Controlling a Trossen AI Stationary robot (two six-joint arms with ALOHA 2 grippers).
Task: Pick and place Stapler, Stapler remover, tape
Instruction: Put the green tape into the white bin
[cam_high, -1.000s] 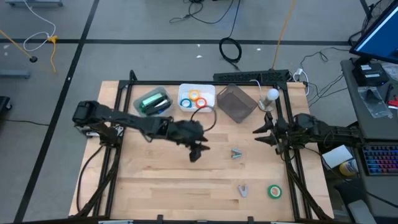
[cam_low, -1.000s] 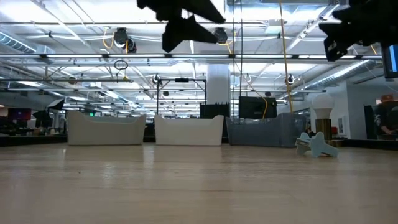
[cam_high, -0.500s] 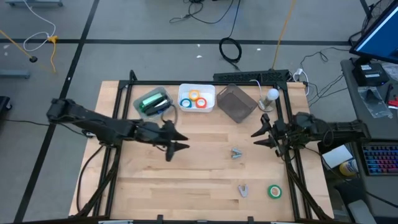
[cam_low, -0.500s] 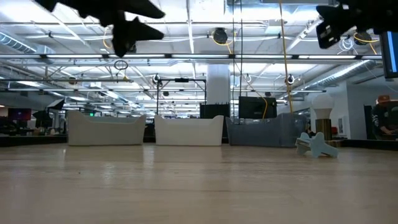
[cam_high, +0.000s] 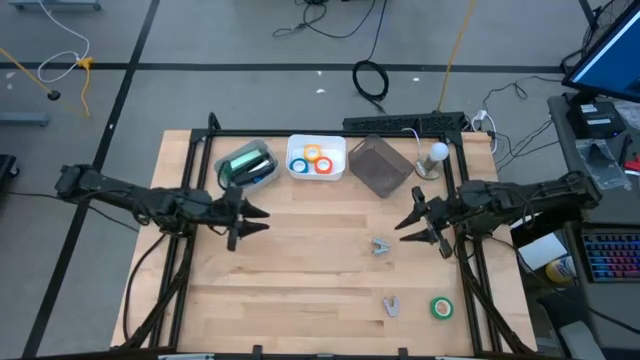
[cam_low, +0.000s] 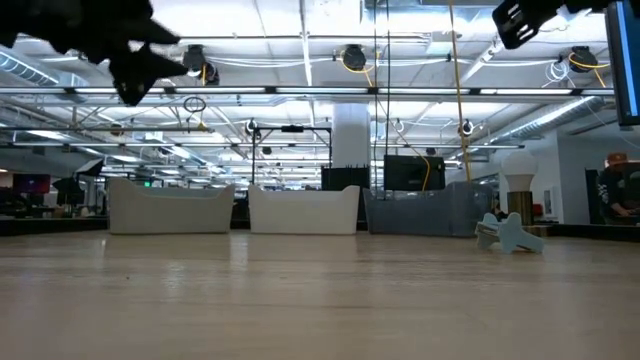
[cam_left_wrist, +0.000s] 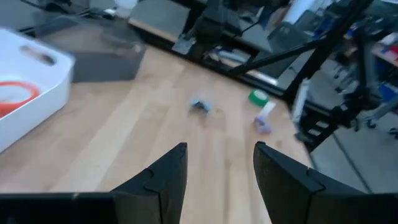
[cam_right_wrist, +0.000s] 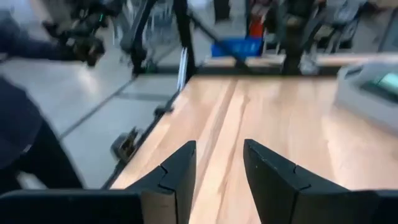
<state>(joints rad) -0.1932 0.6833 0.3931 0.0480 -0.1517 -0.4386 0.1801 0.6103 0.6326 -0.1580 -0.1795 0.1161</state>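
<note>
The green stapler (cam_high: 247, 163) lies in a clear bin at the far left. Orange, yellow and blue tape rolls (cam_high: 312, 159) lie in a white tray (cam_high: 335, 172). A green tape roll (cam_high: 441, 308) lies flat on the table near the front right. A small grey stapler remover (cam_high: 380, 245) sits mid-table right, and a similar grey piece (cam_high: 391, 305) lies nearer the front. My left gripper (cam_high: 258, 221) hovers open over the table's left part, above the wood (cam_left_wrist: 219, 149). My right gripper (cam_high: 404, 229) hovers open at the right, just beside the stapler remover, holding nothing (cam_right_wrist: 219, 146).
A dark grey bin (cam_high: 380, 165) stands at the back, right of the white tray, with a white bulb-shaped object (cam_high: 437, 154) beside it. A black frame (cam_high: 330, 132) runs along the table's far and side edges. Bare wood lies in the middle and front left.
My left gripper has drawn back from the table's middle toward its left edge, keeping about the same height, still open. My right gripper has risen and edged toward the table's middle, still open. Nothing on the table has moved.
</note>
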